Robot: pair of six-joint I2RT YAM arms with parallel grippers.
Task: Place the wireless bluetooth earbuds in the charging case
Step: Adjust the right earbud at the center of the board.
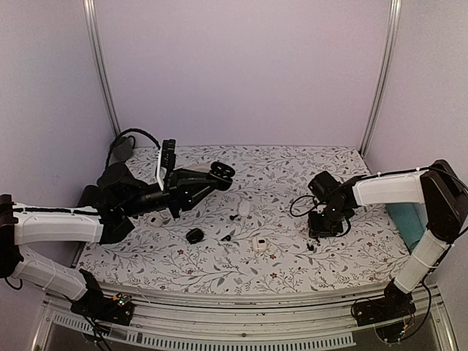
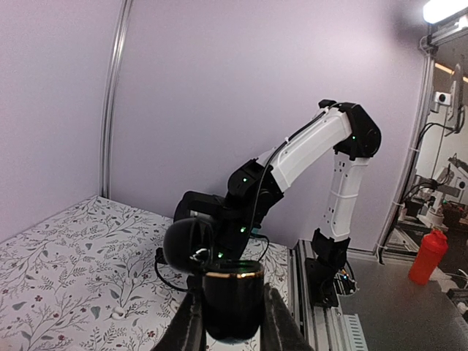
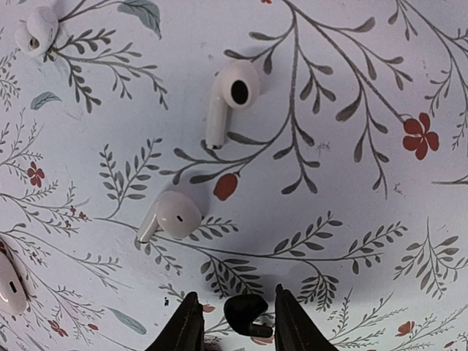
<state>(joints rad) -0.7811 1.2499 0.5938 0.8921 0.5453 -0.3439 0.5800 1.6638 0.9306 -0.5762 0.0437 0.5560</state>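
Observation:
My left gripper is shut on an open black charging case with a gold rim and holds it in the air, lid tipped back. In the top view the left gripper is raised over the back left of the table. My right gripper points down at the cloth, open, with its jaws on either side of a tiny black earbud that lies on the cloth. In the top view the right gripper is low at the right. Two more small black earbuds lie mid-table.
White earbuds lie on the floral cloth ahead of the right gripper. Small white cases and a round black object sit mid-table. A teal object lies at the right edge.

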